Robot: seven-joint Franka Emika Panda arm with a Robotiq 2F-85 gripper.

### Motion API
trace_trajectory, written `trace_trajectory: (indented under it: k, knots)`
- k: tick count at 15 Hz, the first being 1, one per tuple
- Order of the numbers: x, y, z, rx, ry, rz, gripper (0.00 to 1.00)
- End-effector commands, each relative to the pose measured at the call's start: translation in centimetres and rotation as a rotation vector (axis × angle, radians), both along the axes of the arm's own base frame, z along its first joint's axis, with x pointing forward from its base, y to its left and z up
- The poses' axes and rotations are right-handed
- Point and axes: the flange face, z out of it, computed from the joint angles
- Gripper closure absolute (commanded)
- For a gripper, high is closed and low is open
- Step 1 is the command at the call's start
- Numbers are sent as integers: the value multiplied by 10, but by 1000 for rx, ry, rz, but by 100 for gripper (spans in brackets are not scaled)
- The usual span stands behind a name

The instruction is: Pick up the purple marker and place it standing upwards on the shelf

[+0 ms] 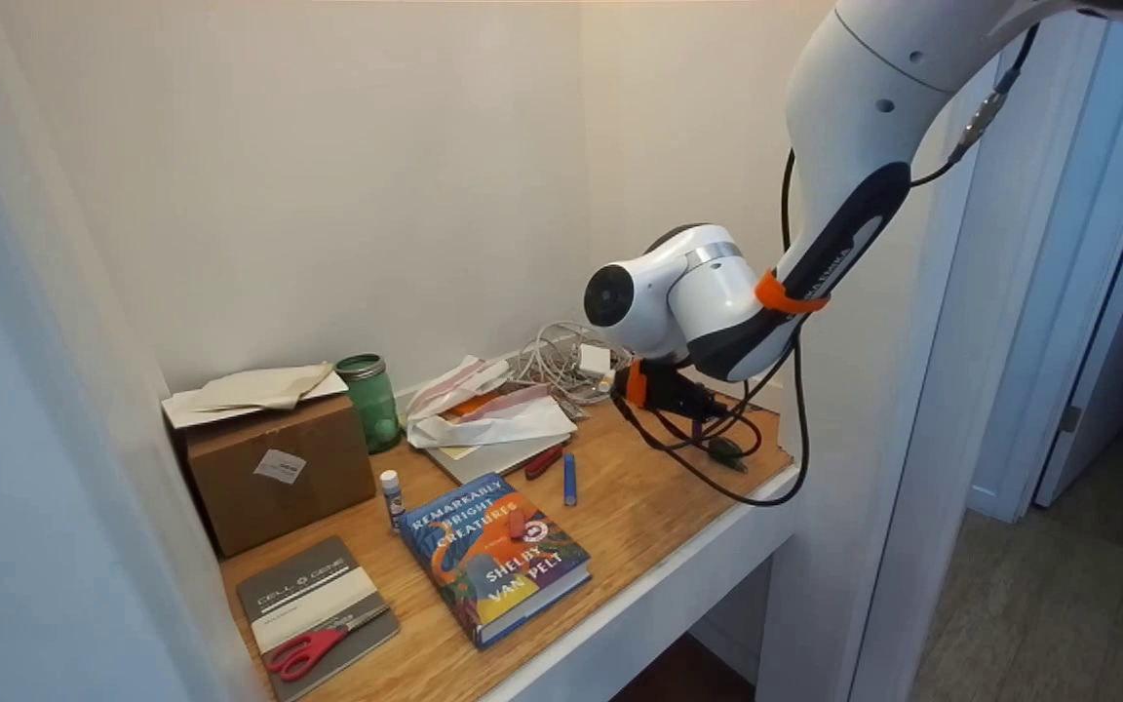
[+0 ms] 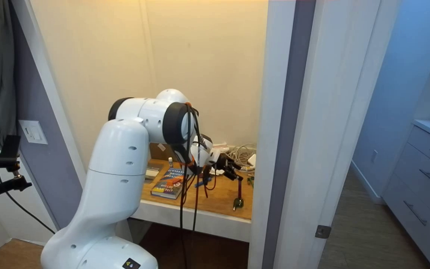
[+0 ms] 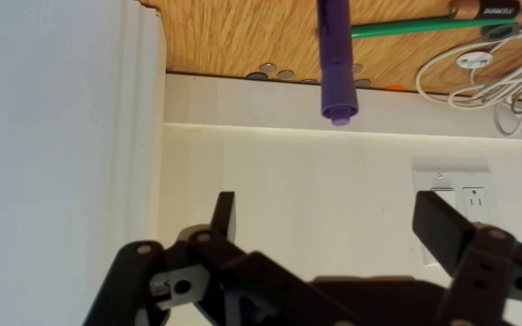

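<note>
The purple marker (image 3: 337,59) stands upright in the wrist view, its nubbed end toward the bottom of the picture; its other end is cut off. In an exterior view the marker (image 2: 240,189) rises from a small dark green block (image 2: 238,203) on the wooden shelf (image 2: 218,194). I cannot tell whether it rests on the block or the shelf. My gripper (image 3: 324,213) is open with nothing between its fingers. In an exterior view the gripper (image 2: 239,172) is just above the marker's top, apparently apart. The shelf (image 1: 649,497) also shows in an exterior view.
A colourful book (image 1: 493,556), bluish stick (image 1: 569,480), red knife (image 1: 544,461), box (image 1: 279,468) and green jar (image 1: 369,405) are on the shelf. Tangled cables (image 3: 514,90), a battery (image 3: 483,9) and a green stick (image 3: 406,28) lie beyond the marker. Arm cables (image 1: 800,419) hang over the front edge.
</note>
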Motion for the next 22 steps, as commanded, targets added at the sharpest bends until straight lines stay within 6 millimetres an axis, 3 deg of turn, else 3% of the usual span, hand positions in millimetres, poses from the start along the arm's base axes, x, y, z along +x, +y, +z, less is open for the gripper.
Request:
trace_trajectory:
  k: [1, 8, 22]
  knots:
    - [-26, -6, 26, -4, 68, 110, 0]
    - [-56, -14, 57, 6, 243, 284, 0]
    - [-93, -25, 79, 136, 551, 533, 0]
